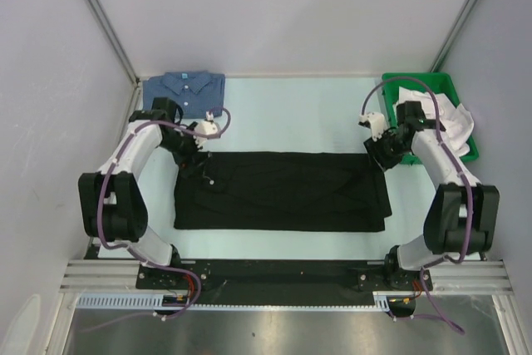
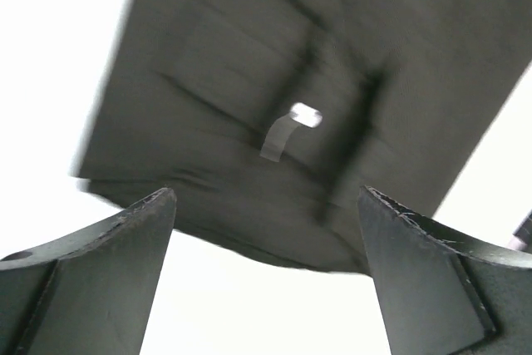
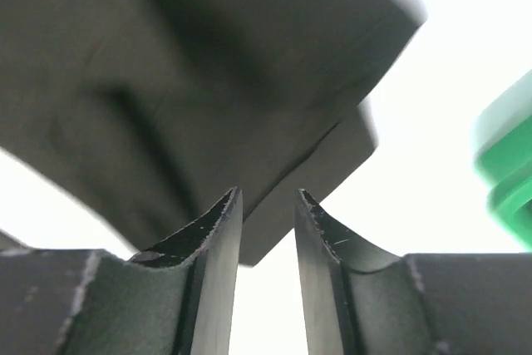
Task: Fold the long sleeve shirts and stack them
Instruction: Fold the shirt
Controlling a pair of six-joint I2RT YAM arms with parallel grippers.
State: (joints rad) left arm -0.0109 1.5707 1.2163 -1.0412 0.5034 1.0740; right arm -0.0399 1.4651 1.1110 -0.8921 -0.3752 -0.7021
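Note:
The black long sleeve shirt (image 1: 283, 193) lies folded into a long flat rectangle across the middle of the table. The blue one (image 1: 187, 89) sits folded at the back left corner. My left gripper (image 1: 193, 149) hovers at the black shirt's (image 2: 249, 64) far left corner, jaws wide open and empty (image 2: 266, 197); a small pale tag (image 2: 303, 114) shows on the cloth. My right gripper (image 1: 381, 154) is over the far right corner of the black shirt (image 3: 208, 64), its jaws (image 3: 268, 193) parted by a narrow gap with nothing between them.
A green bin (image 1: 416, 79) holding white cloth (image 1: 445, 114) stands at the back right, close beside the right arm; its edge shows in the right wrist view (image 3: 507, 164). Grey walls enclose the table on three sides.

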